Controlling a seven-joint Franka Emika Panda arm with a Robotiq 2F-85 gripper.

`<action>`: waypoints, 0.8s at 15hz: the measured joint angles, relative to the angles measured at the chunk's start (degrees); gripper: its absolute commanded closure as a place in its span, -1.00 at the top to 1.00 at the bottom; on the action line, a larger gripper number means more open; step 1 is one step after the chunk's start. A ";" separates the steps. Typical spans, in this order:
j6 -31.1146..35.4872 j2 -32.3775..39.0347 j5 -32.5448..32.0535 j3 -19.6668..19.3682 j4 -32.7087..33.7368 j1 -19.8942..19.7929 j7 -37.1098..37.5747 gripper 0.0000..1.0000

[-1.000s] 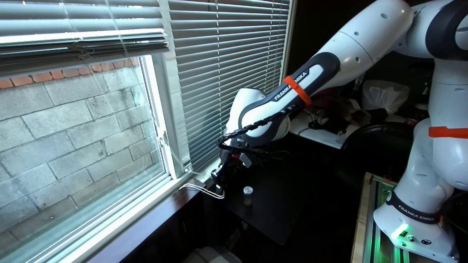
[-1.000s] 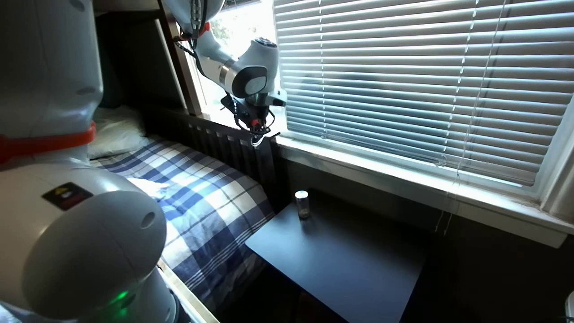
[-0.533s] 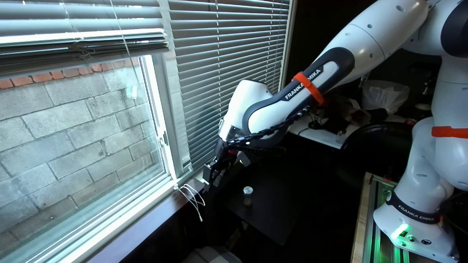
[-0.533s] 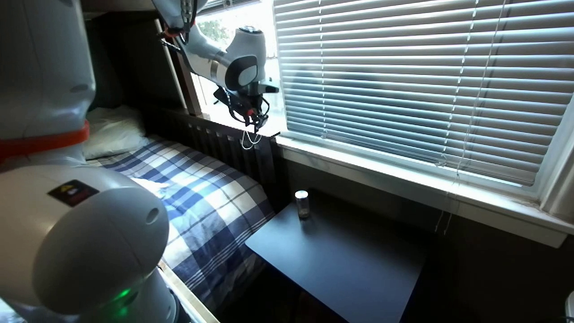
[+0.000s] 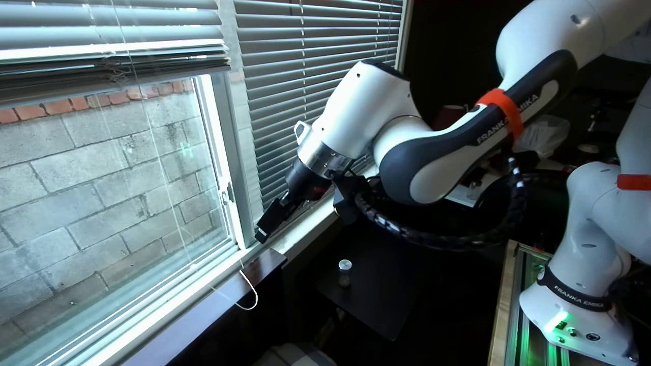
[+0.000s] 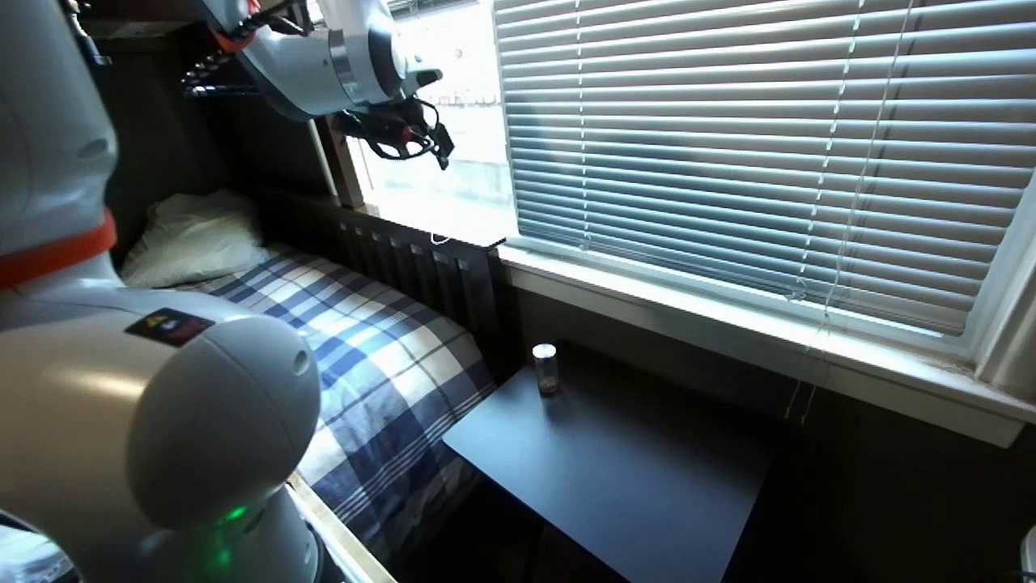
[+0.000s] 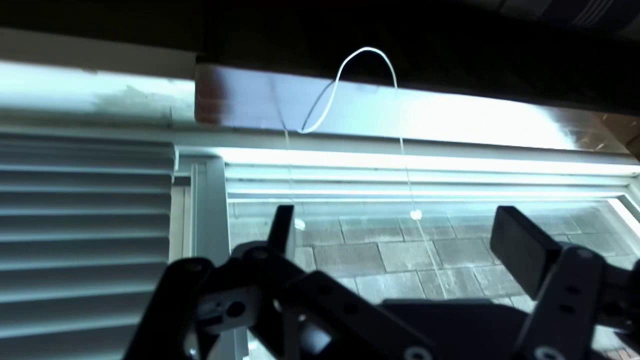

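Observation:
My gripper [image 7: 401, 236] stands open in the wrist view, its two fingers far apart with nothing gripped. A thin white cord [image 7: 367, 48] hangs in front of the window and curls into a loop at its lower end. Along it sits a small white bead [image 7: 415, 214], seen through the gap between the fingers but apart from them. In an exterior view the gripper [image 5: 261, 235] is near the window frame, with the cord's loop [image 5: 256, 297] below it over the dark ledge [image 5: 269, 264]. The same gripper [image 6: 445, 148] shows against the bright window in an exterior view.
A lowered blind [image 5: 315, 76] covers the window section beside the arm; a raised blind [image 5: 101, 81] is over the bare pane. A jar [image 6: 545, 371] stands on the black table [image 6: 599, 470]. Next to that is a bed with a plaid cover [image 6: 380, 340]. The windowsill [image 6: 728, 320] runs behind.
The gripper has opened and let go of the cord, which has dropped and swung toward the open pane. The arm has risen and drawn off from the cord's loop.

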 measured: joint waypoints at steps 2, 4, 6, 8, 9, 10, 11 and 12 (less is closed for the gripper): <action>-0.17 -2.38 -7.96 0.04 0.80 0.79 5.56 1.00; -0.43 -4.28 -15.18 0.34 2.06 1.05 10.44 1.00; -0.48 -5.66 -21.18 0.64 3.49 1.04 14.71 1.00; -0.67 -6.60 -26.14 0.95 4.98 1.01 18.34 1.00; -0.71 -6.90 -28.21 1.18 5.79 1.00 19.77 1.00; -0.76 -7.12 -30.43 1.41 6.56 0.98 21.20 1.00; -0.86 -7.32 -32.59 1.64 7.41 0.97 22.48 1.00; -1.21 -7.49 -34.88 1.84 8.28 0.95 23.76 1.00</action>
